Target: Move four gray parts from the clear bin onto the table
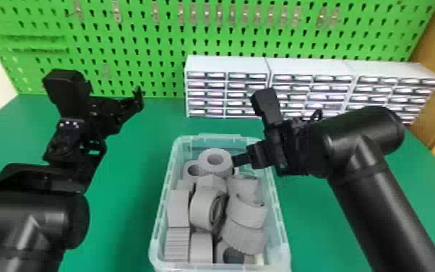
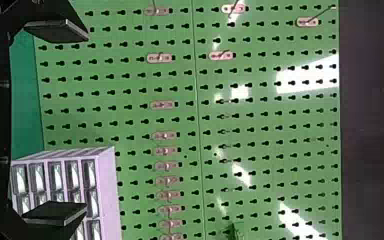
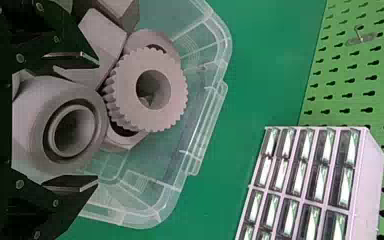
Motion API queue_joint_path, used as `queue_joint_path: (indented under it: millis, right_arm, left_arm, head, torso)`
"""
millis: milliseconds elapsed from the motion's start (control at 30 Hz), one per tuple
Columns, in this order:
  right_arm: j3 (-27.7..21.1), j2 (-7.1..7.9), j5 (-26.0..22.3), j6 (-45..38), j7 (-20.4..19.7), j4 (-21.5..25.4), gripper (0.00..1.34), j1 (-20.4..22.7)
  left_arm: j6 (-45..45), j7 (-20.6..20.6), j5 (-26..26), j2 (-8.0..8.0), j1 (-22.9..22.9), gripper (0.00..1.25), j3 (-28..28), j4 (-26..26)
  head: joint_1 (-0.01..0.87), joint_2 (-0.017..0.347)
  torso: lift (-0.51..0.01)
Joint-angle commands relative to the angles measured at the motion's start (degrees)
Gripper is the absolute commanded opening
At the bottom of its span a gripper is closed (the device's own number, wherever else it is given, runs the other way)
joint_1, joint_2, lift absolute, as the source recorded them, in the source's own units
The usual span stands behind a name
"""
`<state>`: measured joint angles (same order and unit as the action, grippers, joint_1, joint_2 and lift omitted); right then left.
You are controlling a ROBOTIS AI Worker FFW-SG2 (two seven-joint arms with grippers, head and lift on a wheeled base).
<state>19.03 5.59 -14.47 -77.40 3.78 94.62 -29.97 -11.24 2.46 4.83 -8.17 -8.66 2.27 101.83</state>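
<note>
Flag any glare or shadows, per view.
Head view: bright streaks on the drawer fronts; table darker just left of the clear bin. Left wrist view: hard white glare patches on the pegboard. Right wrist view: drawer fronts glint, bores of the gray parts shaded.

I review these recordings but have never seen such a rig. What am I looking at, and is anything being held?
This is a robot with two black arms, each ending in a two-fingered gripper. One picture looks down from its head; the other two come from its wrists and lie on their side.

On the green table stands a clear bin full of gray parts, with white drawer cabinets behind, before a green pegboard.

The left gripper is open, away from the bin. The right gripper, also open, is at the bin's far end, near a toothed wheel. Neither appears to hold anything.
</note>
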Motion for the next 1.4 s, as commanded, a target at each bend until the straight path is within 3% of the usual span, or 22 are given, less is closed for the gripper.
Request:
queue_joint_path:
  millis: [0, 233, 467, 833, 1367]
  right_arm:
    - [-0.6, -0.14, 0.7, 1.3, 0.0, -0.3, 0.90, 0.0]
    - [-2.1, -1.11, 1.3, 7.4, -0.3, -3.3, 0.90, 0.0]
    - [-1.3, -2.69, -5.9, 15.1, -9.9, -10.1, 0.90, -0.8]
    - [3.4, -3.66, -9.2, 22.3, -10.0, -21.2, 0.90, -4.2]
    - [5.1, -4.71, -10.6, 31.7, -10.7, -32.6, 0.90, -7.3]
  left_arm:
    - [0.1, 0.0, 0.0, 0.00, 0.0, 1.15, 0.1, 0.0]
    - [0.0, 0.0, -0.1, 0.00, 0.0, 1.15, 0.3, -0.1]
    - [-1.2, 0.1, -0.3, -0.18, -0.4, 1.15, 0.9, -0.2]
    - [-1.3, 0.2, 0.1, -0.62, -0.6, 1.15, 1.8, -0.5]
    - [-1.5, 0.4, 0.7, -0.97, -0.9, 1.15, 2.5, -0.7]
  head:
    - [0.686, 0.026]
    - [0.686, 0.026]
    - [0.686, 0.026]
    - [0.686, 0.026]
    - [0.686, 0.026]
  torso:
    - [-0.050]
    - [-0.050]
    - [-0.050]
    - [-0.050]
    - [-0.050]
